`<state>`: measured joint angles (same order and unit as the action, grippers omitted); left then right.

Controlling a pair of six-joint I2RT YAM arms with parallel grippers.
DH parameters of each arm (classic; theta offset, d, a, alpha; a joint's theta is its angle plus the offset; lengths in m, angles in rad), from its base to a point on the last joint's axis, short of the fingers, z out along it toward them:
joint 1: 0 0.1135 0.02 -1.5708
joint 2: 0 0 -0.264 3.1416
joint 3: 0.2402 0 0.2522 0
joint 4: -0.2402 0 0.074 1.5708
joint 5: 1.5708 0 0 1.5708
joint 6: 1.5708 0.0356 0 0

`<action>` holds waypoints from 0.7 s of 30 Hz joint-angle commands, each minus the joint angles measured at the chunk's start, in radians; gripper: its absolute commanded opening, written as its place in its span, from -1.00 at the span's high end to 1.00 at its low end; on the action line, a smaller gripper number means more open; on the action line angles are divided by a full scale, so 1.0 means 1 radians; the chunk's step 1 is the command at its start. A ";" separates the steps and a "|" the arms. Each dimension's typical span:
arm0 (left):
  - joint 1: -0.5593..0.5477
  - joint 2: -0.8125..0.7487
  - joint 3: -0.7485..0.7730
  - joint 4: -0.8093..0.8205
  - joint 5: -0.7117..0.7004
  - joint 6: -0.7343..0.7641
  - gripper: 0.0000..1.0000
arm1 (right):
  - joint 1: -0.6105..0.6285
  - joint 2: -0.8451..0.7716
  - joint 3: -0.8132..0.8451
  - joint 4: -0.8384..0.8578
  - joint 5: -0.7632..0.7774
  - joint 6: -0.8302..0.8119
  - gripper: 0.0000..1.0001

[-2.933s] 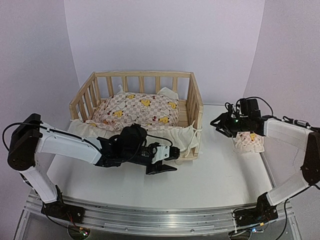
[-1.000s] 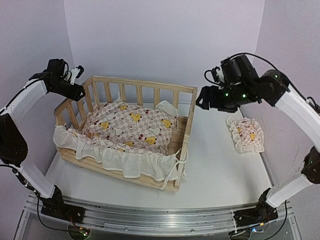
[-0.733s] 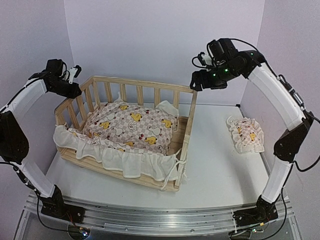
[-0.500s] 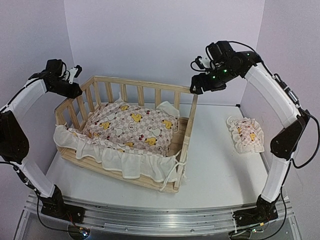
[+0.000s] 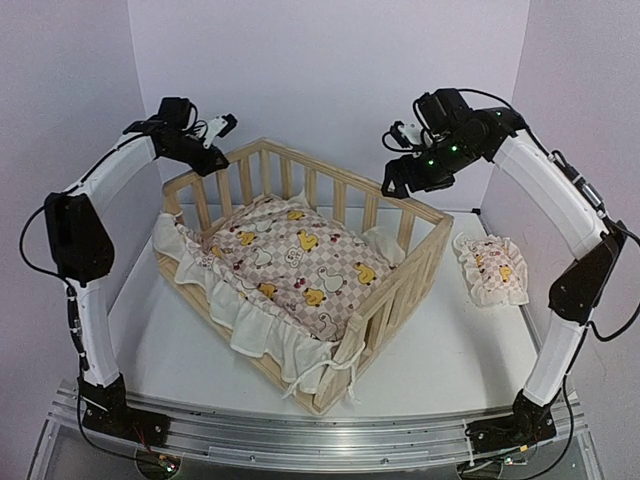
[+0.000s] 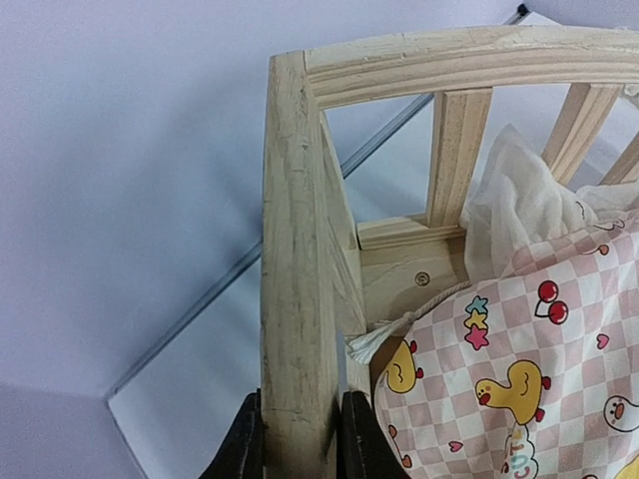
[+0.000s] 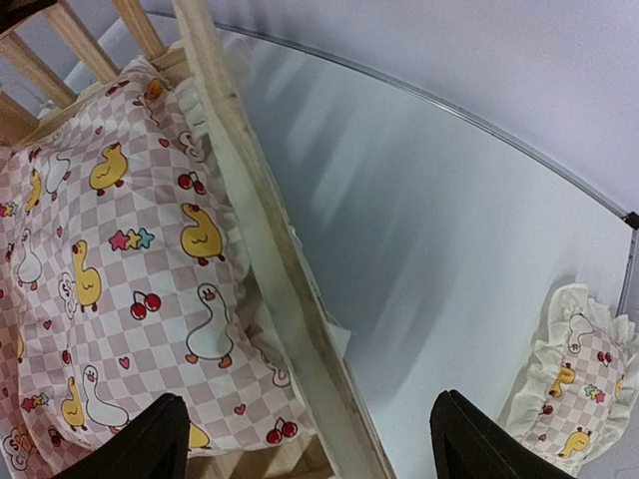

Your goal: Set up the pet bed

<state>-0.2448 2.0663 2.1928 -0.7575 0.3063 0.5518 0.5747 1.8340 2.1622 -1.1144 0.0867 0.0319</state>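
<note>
The light-wood slatted pet bed (image 5: 400, 295) stood diagonally on the white bench (image 5: 470, 350), with the pink-checkered duck cushion (image 5: 300, 255) already inside. The left hand (image 6: 300, 449) was clamped on its left end rail, and the right hand (image 7: 315, 439) hung apart over the rail. The small matching pillow (image 5: 492, 268) lay outside, probably still to place.

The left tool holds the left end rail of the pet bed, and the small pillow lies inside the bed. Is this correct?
No. The left tool does hold the left end rail of the pet bed, but the small pillow lies outside it, on the table to its right; the top external view shows this.
</note>
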 commanded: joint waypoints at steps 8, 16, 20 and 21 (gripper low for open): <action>-0.138 0.100 0.202 0.381 0.160 0.031 -0.44 | 0.002 -0.063 -0.077 0.001 0.073 0.073 -0.66; -0.136 -0.250 -0.044 0.300 0.166 0.063 -0.54 | -0.001 0.008 -0.056 -0.001 0.134 0.127 -0.26; -0.134 -0.473 -0.348 0.231 0.183 0.102 -0.52 | 0.000 -0.002 -0.083 -0.001 0.200 0.183 0.05; -0.133 -0.526 -0.419 0.225 0.187 0.120 -0.52 | 0.000 -0.007 -0.093 -0.001 0.210 0.191 0.11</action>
<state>-0.3784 1.7532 2.0010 -0.4731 0.4499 0.6129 0.5747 1.8375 2.0798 -1.1162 0.2177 0.1602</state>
